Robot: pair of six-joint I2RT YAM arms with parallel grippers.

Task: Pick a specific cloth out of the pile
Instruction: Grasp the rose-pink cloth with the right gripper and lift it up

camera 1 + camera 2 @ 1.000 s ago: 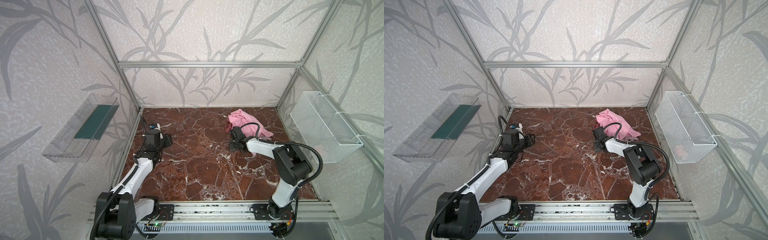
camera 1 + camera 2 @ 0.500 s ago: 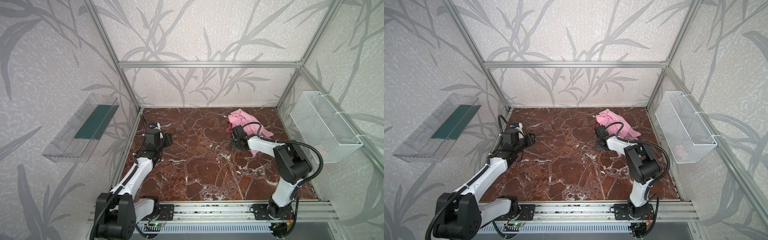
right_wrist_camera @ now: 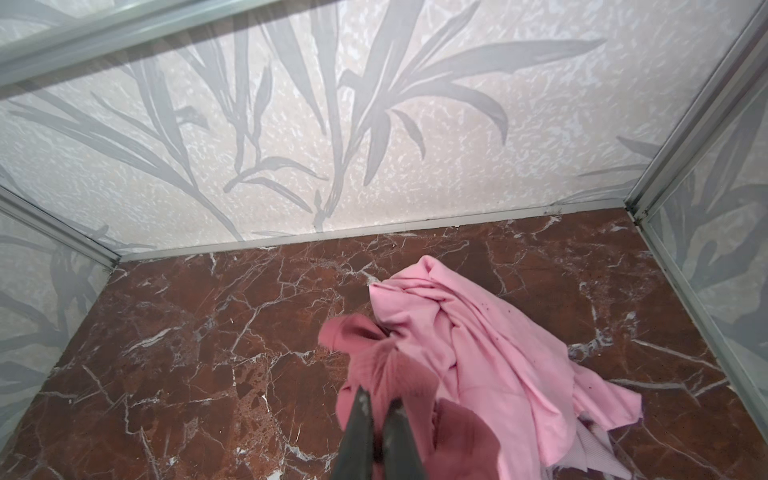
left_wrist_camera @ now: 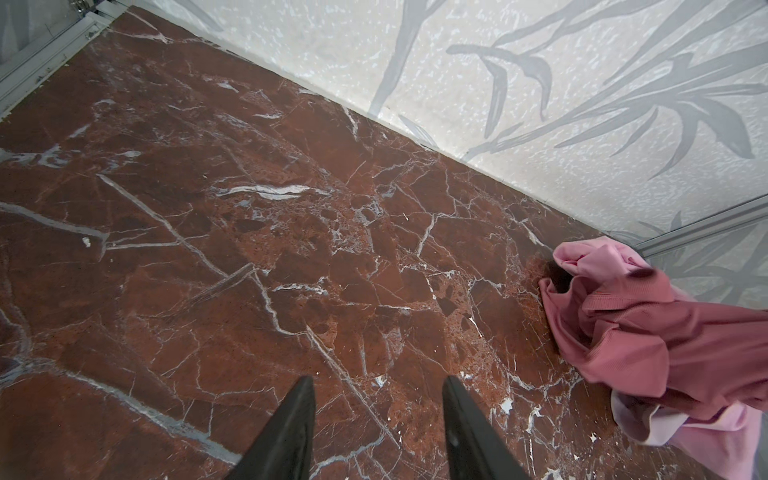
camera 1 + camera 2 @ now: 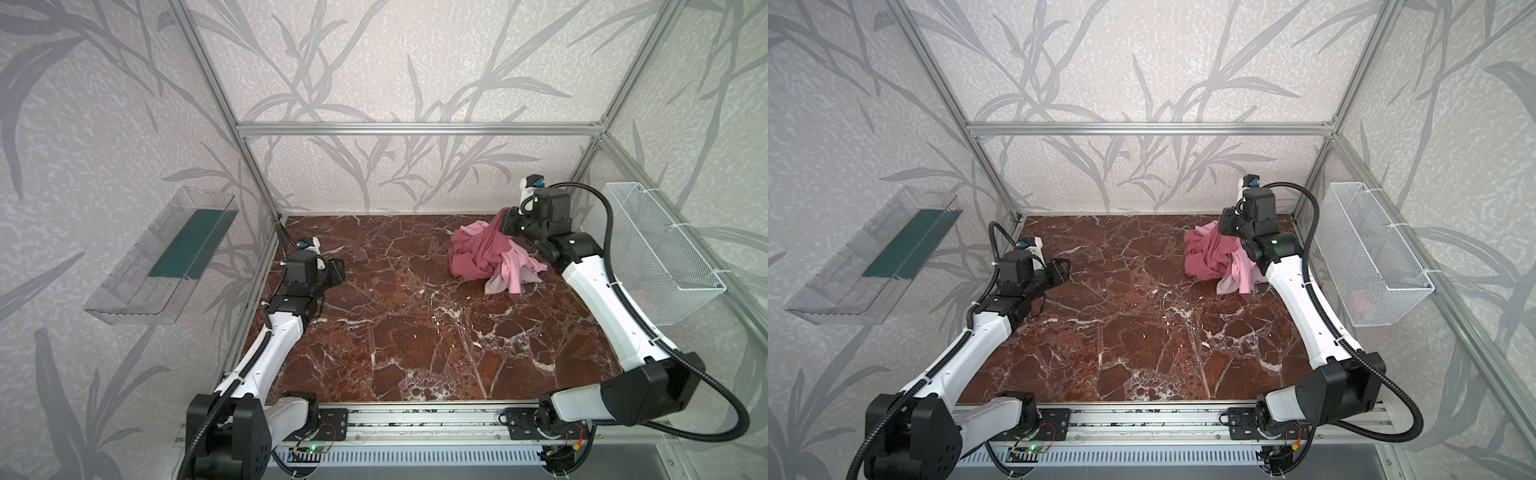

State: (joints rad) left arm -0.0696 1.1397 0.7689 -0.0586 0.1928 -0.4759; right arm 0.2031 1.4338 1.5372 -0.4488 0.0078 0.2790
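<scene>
Basket holds something pink, tray a green sheet — cloth outside both.

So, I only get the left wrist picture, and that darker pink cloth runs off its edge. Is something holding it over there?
Observer: Yes. The right gripper is shut on the cloth, holding one end raised above the pile.
Operator: Is the lighter pink stuff caught too?
Observer: No. In the right wrist view only the darker fabric is in the grip; the light heap lies on the marble floor beside it.
Operator: Anywhere to put it?
Observer: Perhaps. A white wire basket hangs on the right wall, with something pinkish inside.
</scene>
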